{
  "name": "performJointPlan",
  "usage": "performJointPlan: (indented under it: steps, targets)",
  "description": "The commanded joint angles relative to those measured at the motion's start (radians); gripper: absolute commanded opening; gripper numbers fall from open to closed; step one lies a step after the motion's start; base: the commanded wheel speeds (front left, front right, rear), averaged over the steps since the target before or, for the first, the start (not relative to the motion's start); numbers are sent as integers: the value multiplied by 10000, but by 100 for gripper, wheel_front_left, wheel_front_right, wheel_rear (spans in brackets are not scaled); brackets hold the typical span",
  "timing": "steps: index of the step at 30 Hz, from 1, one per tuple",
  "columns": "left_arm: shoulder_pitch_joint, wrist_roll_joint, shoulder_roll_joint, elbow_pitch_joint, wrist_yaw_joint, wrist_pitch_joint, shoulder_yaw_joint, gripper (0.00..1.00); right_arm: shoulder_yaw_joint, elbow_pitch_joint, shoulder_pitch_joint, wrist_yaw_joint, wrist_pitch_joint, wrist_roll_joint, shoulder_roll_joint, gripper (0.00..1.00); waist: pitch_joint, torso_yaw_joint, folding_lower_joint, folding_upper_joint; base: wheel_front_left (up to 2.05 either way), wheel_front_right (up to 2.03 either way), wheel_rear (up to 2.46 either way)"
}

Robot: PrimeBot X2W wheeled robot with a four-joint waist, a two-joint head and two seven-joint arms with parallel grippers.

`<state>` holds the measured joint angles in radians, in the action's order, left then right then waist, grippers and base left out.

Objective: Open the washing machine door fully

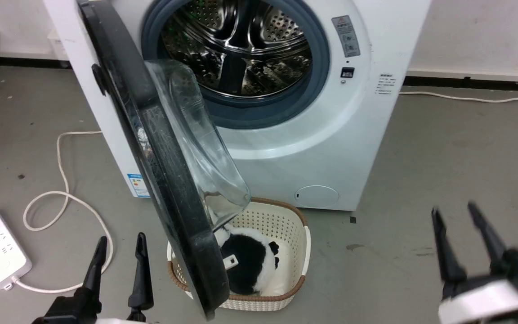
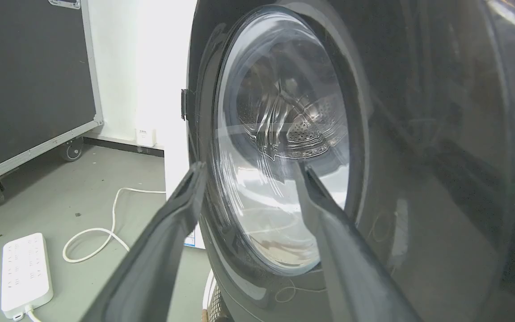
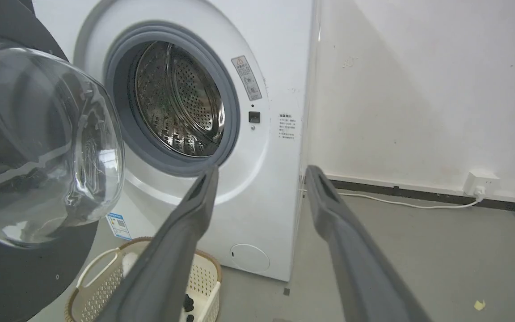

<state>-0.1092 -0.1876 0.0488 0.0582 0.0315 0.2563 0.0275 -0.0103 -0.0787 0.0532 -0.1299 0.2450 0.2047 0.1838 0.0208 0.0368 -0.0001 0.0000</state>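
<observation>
— Washing machine door (image 1: pixel 160 180), where does it stand?
— Open on the left of the washing machine (image 1: pixel 313 148), edge-on to the head view, its glass bowl facing the steel drum (image 1: pixel 241 40).
— What crowds it?
— A laundry basket (image 1: pixel 281 220) holding a black-and-white plush toy (image 1: pixel 250 261) sits under its lower edge. Beside its outer face hangs the left gripper (image 1: pixel 122 237), fingers spread. Well apart, the right gripper (image 1: pixel 453 208) is spread too.
</observation>
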Motion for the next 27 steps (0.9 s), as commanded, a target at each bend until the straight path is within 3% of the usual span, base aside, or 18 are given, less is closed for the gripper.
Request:
performJointPlan:
  steps: [1,8,20,21,22,23,27]
  targets:
    - [-193,44,14,-1,63,55,26,100,160,131,-379,-8,83,-312,-266,100,24,-73,1,0,0,0,0]
    - [-269,149,14,-99,122,55,-167,100,521,425,-1383,-8,162,-1349,-1166,100,84,-133,1,0,0,0,0]
    - [-163,388,14,-104,-150,55,-402,100,394,566,-1385,-8,167,-1406,-1332,100,-7,-101,1,0,0,0,0]
    - [-160,393,14,-106,-145,55,-409,88,394,570,-1377,-8,167,-1387,-1333,100,-15,-97,1,0,0,0,0]
    - [-160,393,14,-113,-139,55,-411,66,397,577,-1368,-8,167,-1367,-1333,100,-20,-96,1,0,0,0,0]
    - [-165,442,14,-125,-159,55,-396,0,402,582,-1361,-8,167,-1348,-1333,100,-22,-95,1,0,0,0,0]
    - [-146,517,14,-81,-190,55,-362,0,410,602,-1345,-8,167,-1296,-1334,100,-29,-74,1,0,0,0,0]
